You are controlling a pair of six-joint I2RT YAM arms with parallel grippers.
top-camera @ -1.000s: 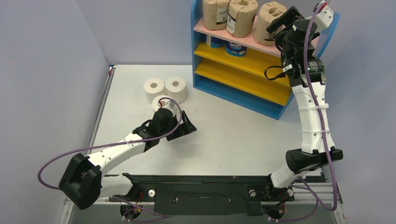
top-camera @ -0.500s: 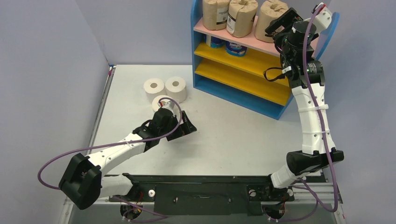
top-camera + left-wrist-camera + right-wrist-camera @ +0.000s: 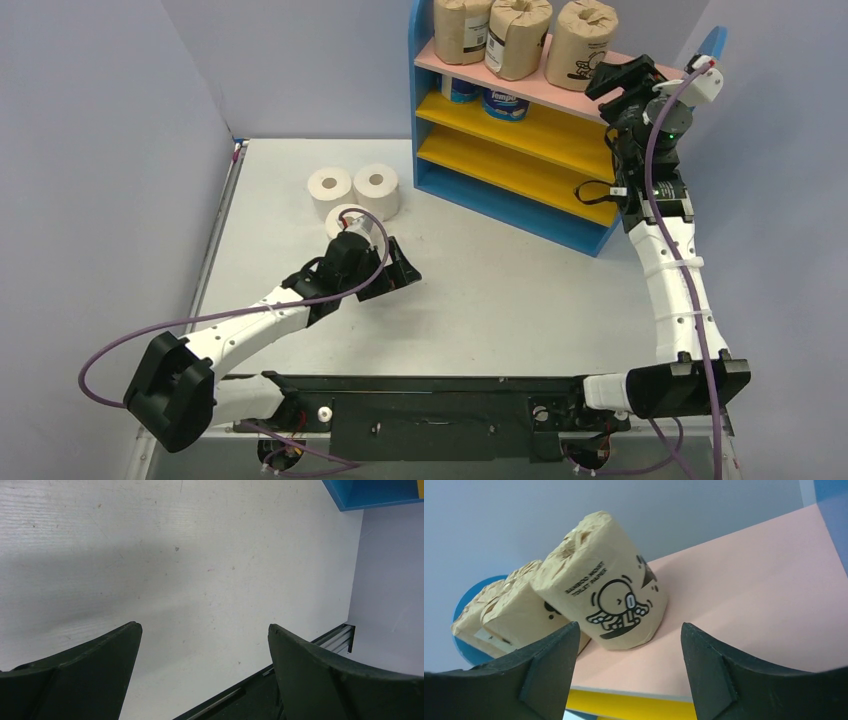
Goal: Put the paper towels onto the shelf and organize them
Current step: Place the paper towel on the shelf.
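R gripper (image 3: 629,626) was open, nothing betw. its fingers, up at the right end of the pink top board (image 3: 744,595) of the shelf (image 3: 510,195). It faced the rightmost brown roll (image 3: 606,592), close by but not around it. That roll stood on end on the board, printed label toward the wrist cam. Two more brown rolls (image 3: 518,35) stood in a row to its left. One tier down, on the upper yellow board (image 3: 560,130), two blue-and-white Tempo rolls (image 3: 505,102) sat at the left end. The shelf stood at the far right of the table (image 3: 500,290). L gripper (image 3: 203,626) was spread wide and held nothing, low over bare tabletop near the middle-left. Just beyond it, three plain white rolls (image 3: 377,188) sat clustered on end, cores up, w/ the nearest one partly hidden behind the L wrist.
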